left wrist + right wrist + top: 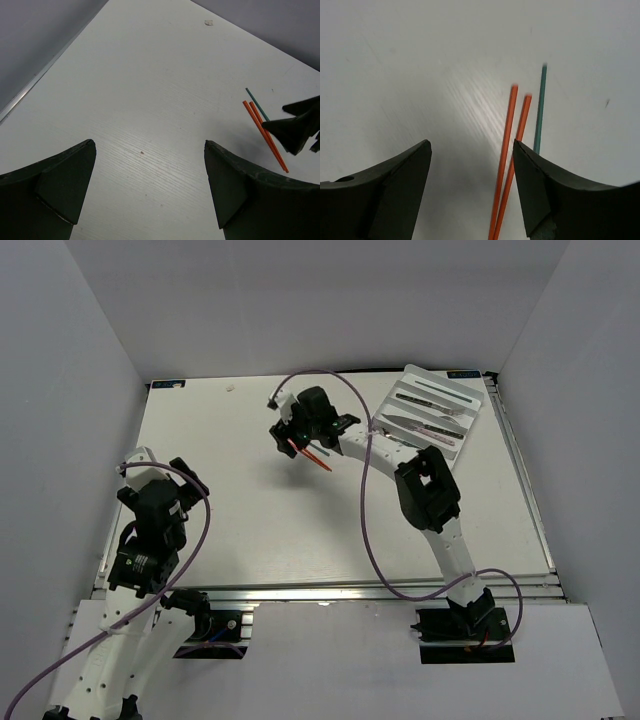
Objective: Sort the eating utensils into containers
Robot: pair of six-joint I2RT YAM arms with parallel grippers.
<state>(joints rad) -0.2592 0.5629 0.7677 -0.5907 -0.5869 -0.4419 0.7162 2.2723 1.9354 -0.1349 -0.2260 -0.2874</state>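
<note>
Two red-orange chopsticks (312, 456) lie side by side on the white table, with a dark green chopstick (540, 105) just beside them. My right gripper (287, 436) hovers open over them. In the right wrist view the red-orange chopsticks (509, 150) run between the jaws, close to the right finger, and the green one passes behind that finger. My left gripper (149, 145) is open and empty over bare table at the left. From there I see the red-orange chopsticks (262, 131), the green chopstick (256, 102) and the right gripper (295, 131). The white cutlery tray (412, 373) at the back right holds several utensils (432, 412).
Grey walls enclose the table on the left, back and right. A purple cable loops over the right arm (430, 495). A small white scrap (208, 22) lies near the table's back edge. The left arm (150, 515) stands at the near left.
</note>
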